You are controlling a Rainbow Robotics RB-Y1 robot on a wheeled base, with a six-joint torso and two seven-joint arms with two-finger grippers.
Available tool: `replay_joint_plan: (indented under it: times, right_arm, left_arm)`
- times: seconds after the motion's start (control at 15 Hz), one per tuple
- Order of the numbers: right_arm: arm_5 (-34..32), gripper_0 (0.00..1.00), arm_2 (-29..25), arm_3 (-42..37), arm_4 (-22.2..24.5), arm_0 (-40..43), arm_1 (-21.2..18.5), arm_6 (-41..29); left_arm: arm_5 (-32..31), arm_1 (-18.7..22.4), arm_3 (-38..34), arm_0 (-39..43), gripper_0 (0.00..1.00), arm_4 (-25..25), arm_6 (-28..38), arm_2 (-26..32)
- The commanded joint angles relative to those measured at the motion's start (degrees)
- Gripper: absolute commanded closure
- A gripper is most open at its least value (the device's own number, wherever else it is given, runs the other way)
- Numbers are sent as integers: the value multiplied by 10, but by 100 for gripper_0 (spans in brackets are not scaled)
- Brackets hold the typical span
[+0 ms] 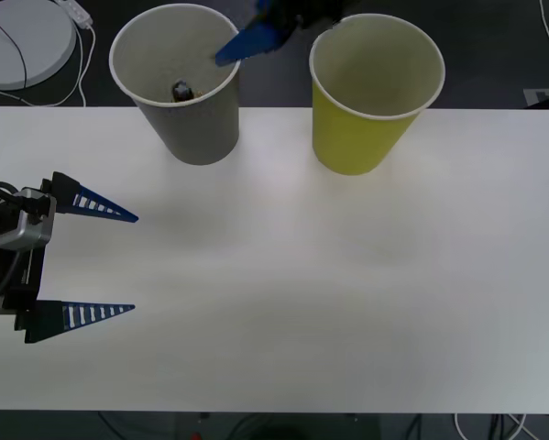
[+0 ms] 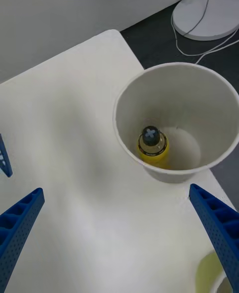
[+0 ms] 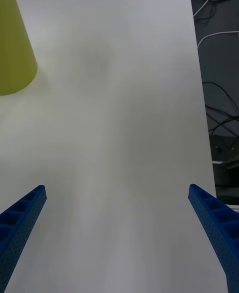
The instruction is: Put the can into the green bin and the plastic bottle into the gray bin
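Note:
The gray bin [image 1: 190,92] stands at the table's far edge, left of centre. The plastic bottle [image 2: 152,146], yellow with a black cap, stands upright on its bottom [image 1: 181,90]. The green bin [image 1: 370,96] stands to its right, also seen as a yellow-green wall [image 3: 12,44]. My right gripper [image 2: 115,189] hovers open above the gray bin with nothing between its fingers; one blue finger [image 1: 248,41] reaches over the gray rim. My left gripper [image 1: 135,264] rests open and empty at the table's left side [image 3: 117,188]. The can is out of view.
A white round base [image 1: 22,41] with cables lies on the dark floor beyond the table's far left corner. More cables [image 3: 219,123] lie on the floor off the table's edge. The white tabletop [image 1: 329,275] stretches bare in front of the bins.

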Motion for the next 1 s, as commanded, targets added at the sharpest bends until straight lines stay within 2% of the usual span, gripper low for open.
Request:
replay_joint_plan:
  times: [0.07, 0.27, 0.4, 0.67, 0.8, 1.0]
  right_arm:
    - [50, 0, -1, -78, 11, 34, -50, 18]
    - [114, 0, -6, -155, 30, 81, -98, 32]
    - [138, 0, -55, -195, 80, 151, -121, 39]
    - [138, 0, -238, -253, 166, 362, -126, 51]
    - [108, 0, -339, -278, 210, 471, -120, 57]
    - [63, 0, -463, -309, 259, 605, -99, 68]
  left_arm:
    - [0, 0, 0, 0, 0, 0, 0, 0]
    - [0, 0, 0, 0, 0, 0, 0, 0]
    - [0, 0, 0, 0, 0, 0, 0, 0]
    - [0, 0, 0, 0, 0, 0, 0, 0]
    - [0, 0, 0, 0, 0, 0, 0, 0]
    - [0, 0, 0, 0, 0, 0, 0, 0]
